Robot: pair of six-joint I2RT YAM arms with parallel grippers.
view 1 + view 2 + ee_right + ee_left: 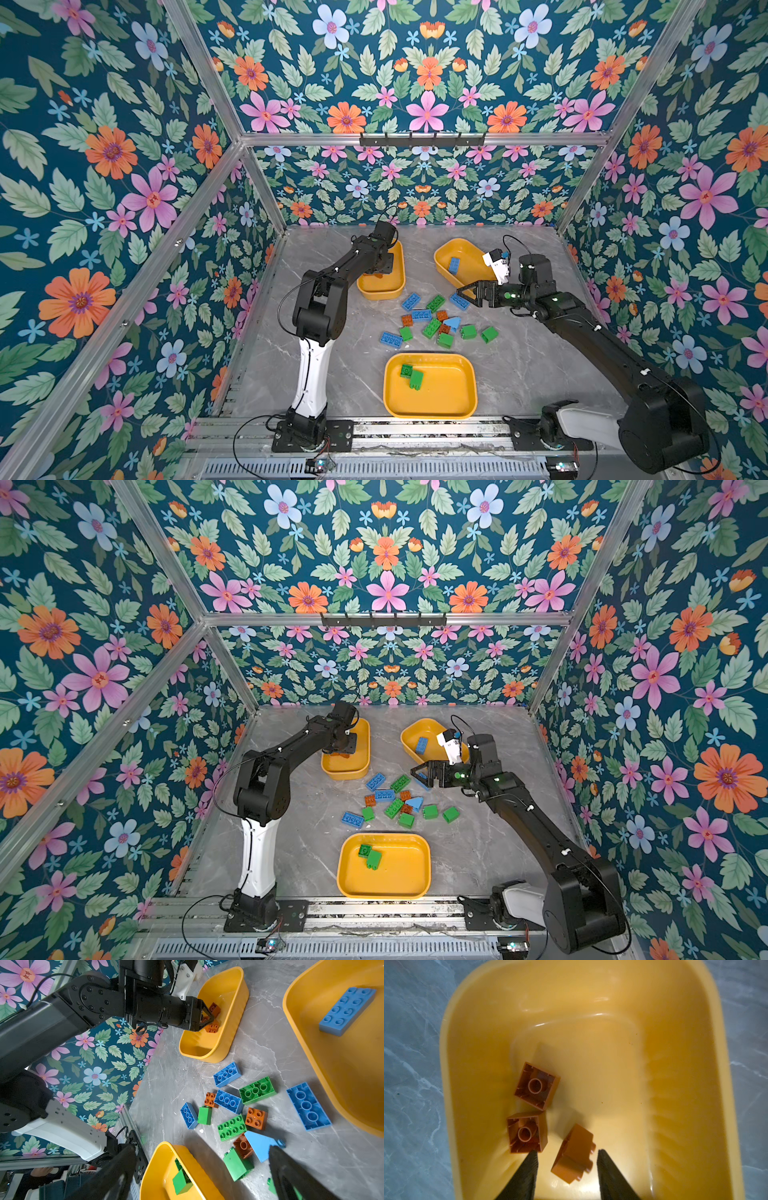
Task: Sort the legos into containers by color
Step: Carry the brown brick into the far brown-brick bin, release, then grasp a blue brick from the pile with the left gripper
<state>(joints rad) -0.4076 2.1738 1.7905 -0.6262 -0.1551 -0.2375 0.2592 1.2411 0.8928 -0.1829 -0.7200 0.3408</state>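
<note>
Brick: square, reddish-brown, hollow underside | tray: glossy yellow plastic

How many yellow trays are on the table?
3 trays. One back left, under the left hand; one back right, holding a blue brick; one in front, holding two green bricks. None appears hidden.

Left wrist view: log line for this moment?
left jaws: open | brown brick: loose between them, inside tray | two more bricks: upturned

Beneath the left claw, a glossy yellow plastic tray; inside, smooth shiny orange-brown plastic bricks; around, a smooth grey marble-look tabletop; claw fingers matt black, finely ridged.
</note>
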